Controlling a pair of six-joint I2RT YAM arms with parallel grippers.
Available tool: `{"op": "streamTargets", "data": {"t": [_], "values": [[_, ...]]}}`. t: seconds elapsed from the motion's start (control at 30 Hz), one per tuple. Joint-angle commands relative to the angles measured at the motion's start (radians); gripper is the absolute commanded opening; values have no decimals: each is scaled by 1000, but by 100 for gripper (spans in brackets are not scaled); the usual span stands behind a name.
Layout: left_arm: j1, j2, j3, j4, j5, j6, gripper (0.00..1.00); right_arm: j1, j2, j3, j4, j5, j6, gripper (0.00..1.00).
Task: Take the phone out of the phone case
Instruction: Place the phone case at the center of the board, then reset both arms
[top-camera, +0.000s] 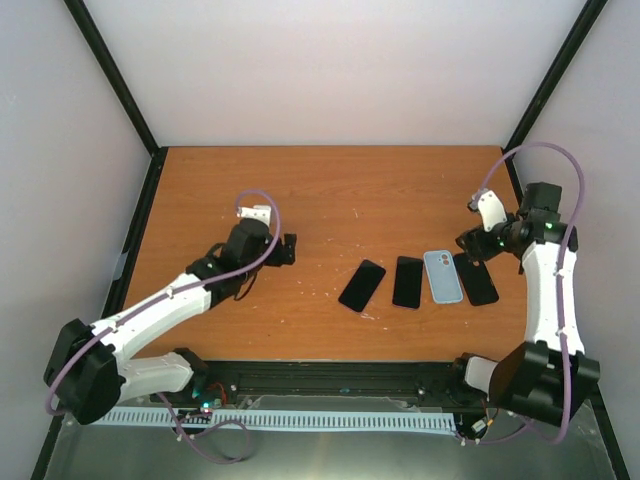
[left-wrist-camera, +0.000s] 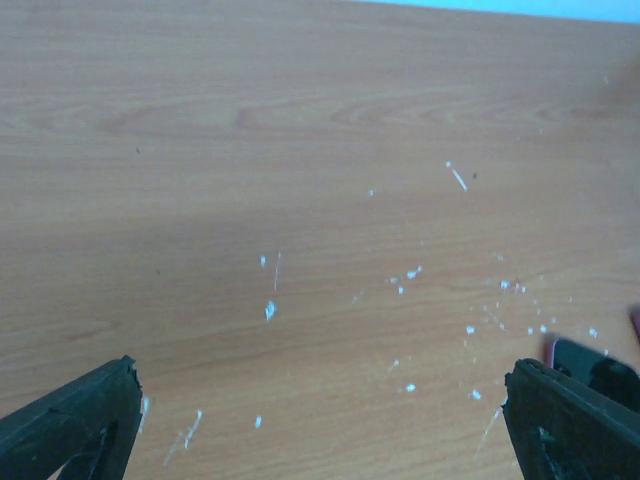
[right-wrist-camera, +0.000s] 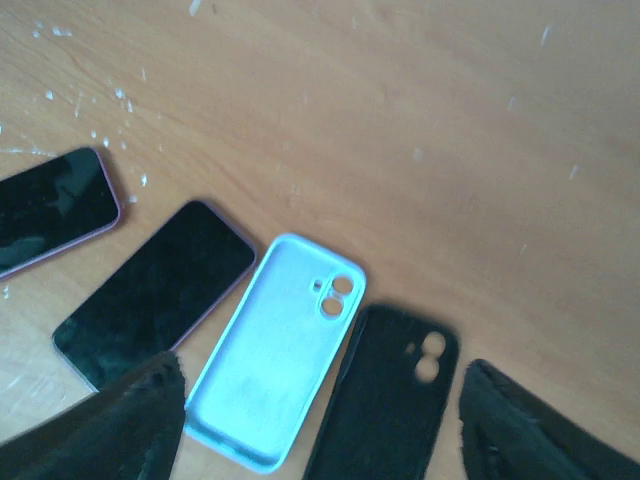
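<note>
Two bare phones lie screen up on the table: one (top-camera: 362, 285) (right-wrist-camera: 45, 205) at the left, one (top-camera: 407, 281) (right-wrist-camera: 155, 290) beside it. An empty light-blue case (top-camera: 442, 276) (right-wrist-camera: 275, 350) and an empty black case (top-camera: 476, 279) (right-wrist-camera: 385, 405) lie to their right, insides up. My right gripper (top-camera: 470, 240) (right-wrist-camera: 320, 440) is open and empty, hovering above the two cases. My left gripper (top-camera: 290, 250) (left-wrist-camera: 320, 420) is open and empty over bare wood at the left; a phone corner (left-wrist-camera: 590, 362) shows beside its right finger.
The wooden table (top-camera: 330, 190) has white wall panels around it and black frame posts at the corners. White specks dot the wood near the phones. A white cable tray (top-camera: 300, 420) runs along the near edge between the arm bases.
</note>
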Motion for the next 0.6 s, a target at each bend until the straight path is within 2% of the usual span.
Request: {"op": "streamTargets", "data": {"t": [0.0,0.03,0.07,0.23,0.3,0.33,0.57], "values": [[54,24,180,-167,17,15,99,95,-80,30,166,29,214,84],[64,31,223,-192,-11,47,100,105,-84,46,193,39,260,97],[80,37,259,-208,-34,80,100,112,-83,61,223,47,300,100],[168,37,405,-243,-101,220,100,145,-62,93,393,75,463,100],[206,31,452,-255,-126,253,99,193,-59,78,471,257,582,100],[221,27,475,-258,-140,266,99,219,-50,103,464,295,608,100],[268,-11,572,-263,-296,328,99,269,-134,154,487,288,710,100]]}}
